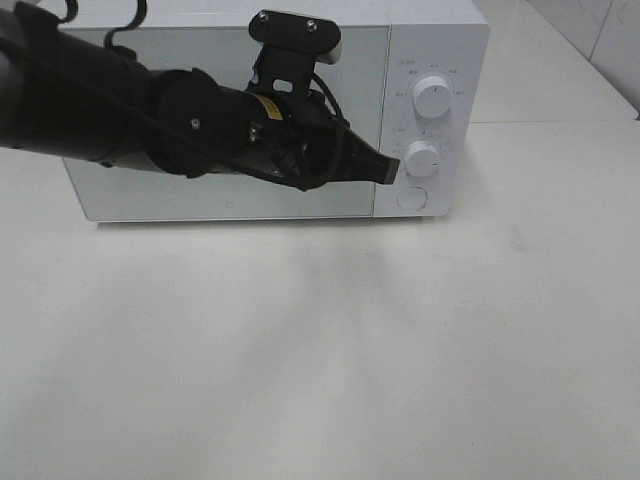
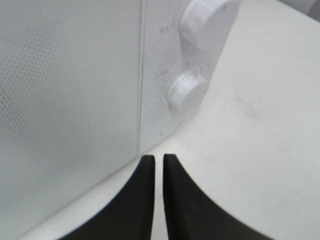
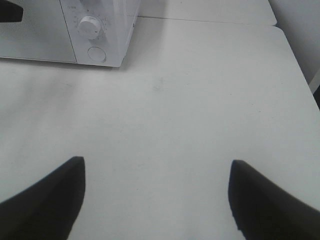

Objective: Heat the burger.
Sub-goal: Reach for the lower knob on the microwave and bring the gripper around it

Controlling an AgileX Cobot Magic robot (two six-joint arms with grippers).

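Black left gripper (image 1: 386, 170) nearly pressed together (empty), tip just beside lower round white dial (image 1: 422, 157) on closed white microwave (image 1: 230, 120). Right gripper (image 3: 156, 162) spread, well apart. Burger not visible.

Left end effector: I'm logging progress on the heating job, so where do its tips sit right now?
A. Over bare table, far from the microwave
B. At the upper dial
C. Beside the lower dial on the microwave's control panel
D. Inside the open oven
C: in the exterior high view the left end effector ends right beside the lower dial, below the upper dial, in front of the closed microwave.
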